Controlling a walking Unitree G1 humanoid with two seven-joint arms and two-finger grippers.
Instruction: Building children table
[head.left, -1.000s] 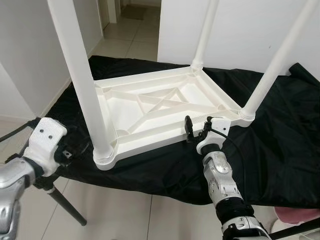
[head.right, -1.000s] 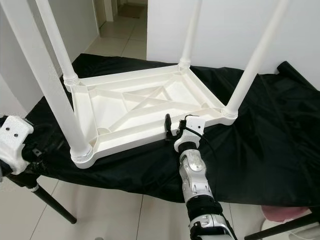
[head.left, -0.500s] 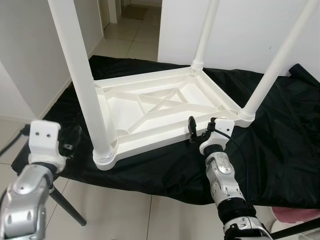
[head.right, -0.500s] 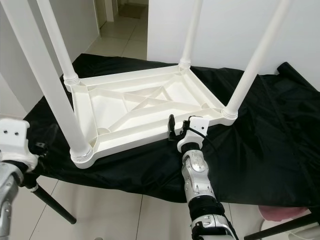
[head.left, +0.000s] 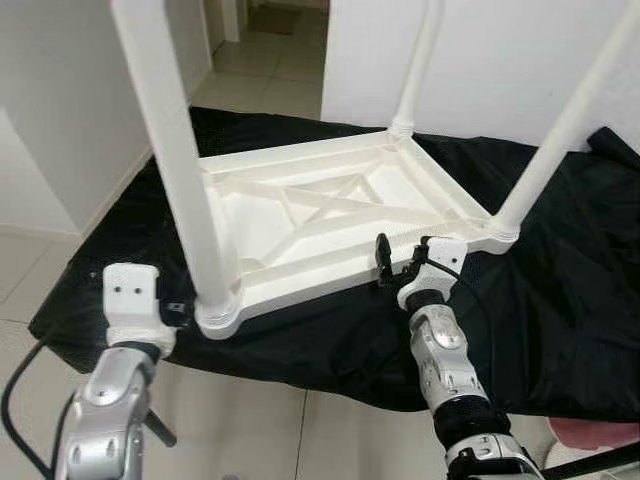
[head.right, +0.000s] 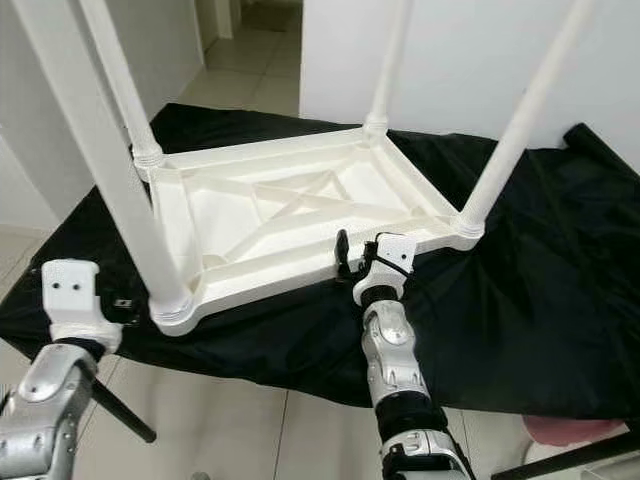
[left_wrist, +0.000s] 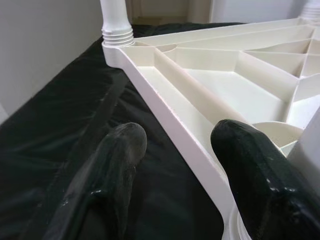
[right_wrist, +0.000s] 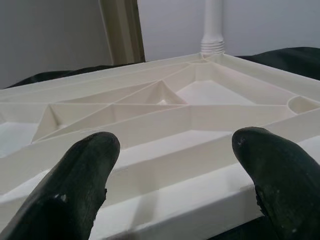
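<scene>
While both pairs of jaws are spread and nothing is gripped, the right gripper (head.left: 393, 263) is held against the near rim of the upturned white table (head.left: 330, 215), the left gripper (left_wrist: 180, 165) beside its corner, on a black cloth (head.left: 560, 280).

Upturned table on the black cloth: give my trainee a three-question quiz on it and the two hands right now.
1. True or false: the table lies top down on the cloth, legs up.
2. Which hand sits at the near corner leg? A left hand B right hand
3. Fill in: the right hand's fingers are ____, pointing at the table's near edge.

Key: 1 true; 2 A; 3 open
</scene>
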